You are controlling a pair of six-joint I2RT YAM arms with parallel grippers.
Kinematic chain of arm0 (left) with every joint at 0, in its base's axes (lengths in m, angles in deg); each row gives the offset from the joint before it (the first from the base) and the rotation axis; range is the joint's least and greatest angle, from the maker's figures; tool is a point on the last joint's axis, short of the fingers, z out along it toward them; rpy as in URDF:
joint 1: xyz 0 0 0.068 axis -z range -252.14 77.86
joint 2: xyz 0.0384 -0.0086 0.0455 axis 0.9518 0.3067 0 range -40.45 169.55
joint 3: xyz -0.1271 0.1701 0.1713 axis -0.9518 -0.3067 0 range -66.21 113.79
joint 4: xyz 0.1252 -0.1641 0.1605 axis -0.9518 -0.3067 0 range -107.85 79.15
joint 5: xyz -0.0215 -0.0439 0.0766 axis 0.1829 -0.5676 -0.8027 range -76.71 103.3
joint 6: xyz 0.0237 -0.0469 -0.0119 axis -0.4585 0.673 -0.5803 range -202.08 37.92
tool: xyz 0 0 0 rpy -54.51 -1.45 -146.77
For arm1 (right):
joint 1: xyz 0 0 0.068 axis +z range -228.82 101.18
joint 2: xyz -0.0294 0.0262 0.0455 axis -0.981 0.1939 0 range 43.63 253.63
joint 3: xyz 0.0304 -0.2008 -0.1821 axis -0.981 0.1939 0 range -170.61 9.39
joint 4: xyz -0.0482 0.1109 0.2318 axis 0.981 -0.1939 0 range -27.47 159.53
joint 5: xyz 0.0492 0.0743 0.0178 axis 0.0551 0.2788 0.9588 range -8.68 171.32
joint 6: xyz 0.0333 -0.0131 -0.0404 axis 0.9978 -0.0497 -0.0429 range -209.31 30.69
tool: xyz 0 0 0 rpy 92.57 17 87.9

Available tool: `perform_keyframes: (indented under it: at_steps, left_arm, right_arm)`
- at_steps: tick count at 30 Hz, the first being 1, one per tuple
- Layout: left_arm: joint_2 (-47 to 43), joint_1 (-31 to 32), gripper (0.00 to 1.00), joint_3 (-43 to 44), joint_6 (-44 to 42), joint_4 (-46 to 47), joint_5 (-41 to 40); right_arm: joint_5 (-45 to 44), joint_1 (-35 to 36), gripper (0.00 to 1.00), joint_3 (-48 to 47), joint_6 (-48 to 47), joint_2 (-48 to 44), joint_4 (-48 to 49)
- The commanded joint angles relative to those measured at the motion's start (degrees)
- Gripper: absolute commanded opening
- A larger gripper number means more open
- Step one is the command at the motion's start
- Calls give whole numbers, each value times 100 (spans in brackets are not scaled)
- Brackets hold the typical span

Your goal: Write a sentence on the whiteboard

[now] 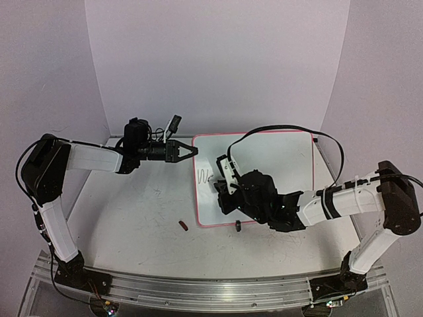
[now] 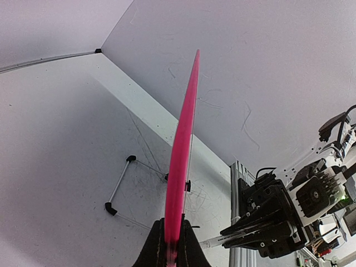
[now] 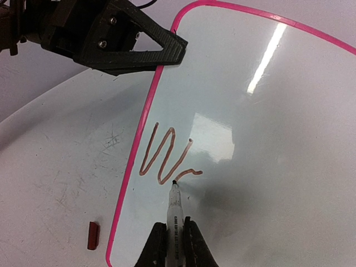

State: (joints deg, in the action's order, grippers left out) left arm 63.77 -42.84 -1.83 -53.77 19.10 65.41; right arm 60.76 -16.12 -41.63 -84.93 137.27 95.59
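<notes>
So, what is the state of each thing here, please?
whiteboard: flat on the table, a few strokes written
marker: uncapped, tip on the whiteboard
left gripper: shut on the whiteboard's frame
right gripper: shut on the marker
small red piece: loose on the table

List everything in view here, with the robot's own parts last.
table: one, scuffed grey-white, under everything
whiteboard: one, white with a pink frame, centre-right on the table
writing: two strokes, a zigzag and a short curve, red-brown, near the whiteboard's left edge
marker: one, pale barrel with a dark tip, tip on the whiteboard
cap: one, red, on the table left of the whiteboard's near corner
left gripper: one, black, clamped on the whiteboard's far-left frame
right gripper: one, black, holding the marker
</notes>
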Motion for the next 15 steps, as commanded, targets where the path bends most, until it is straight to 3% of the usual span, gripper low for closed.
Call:
perform_keyframes:
  at_steps: [1,15]
  left_arm:
    - [-52,94,0,23,95,-148,-57]
    - [-38,94,0,31,113,-150,-52]
  right_arm:
    - [-185,-4,0,102,30,-145,-141]
    - [-509,-17,0,160,36,-271,-46]
